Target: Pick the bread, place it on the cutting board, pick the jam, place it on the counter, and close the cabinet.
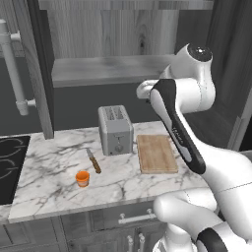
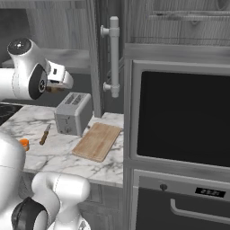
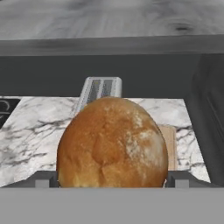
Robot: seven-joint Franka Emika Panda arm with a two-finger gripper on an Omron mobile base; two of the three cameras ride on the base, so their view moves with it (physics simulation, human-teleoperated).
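The pincer (image 3: 112, 181) grips the bread (image 3: 112, 143), jaws spread wide around the round brown loaf, which sits between the two dark fingertips (image 3: 43, 179) in the hand view and hides much of what lies beyond it. From the right base view the pincer hangs high up beside the open shelf (image 1: 103, 69) of the cabinet (image 1: 113, 29), well above the table (image 1: 59, 162), with a sliver of brown crust just showing under the white hand. So the first step looks to be in hand: the bread is picked and not yet placed. Below and ahead stands the toaster (image 1: 116, 130), and just beside it, on the side nearer the oven (image 2: 179, 117), lies the cutting board (image 1: 156, 153), bare and flat on the marble. The next move, I judge, calls for carrying the loaf down and a little across to that board, keeping off the toaster (the two stand close together), and letting go only once the bread is low over the wood, since a round lump may roll. An orange cup stands on the table near its front edge, by a knife (image 1: 93, 160), well apart from the board. The cabinet door (image 1: 39, 74) stands open, so closing remains.
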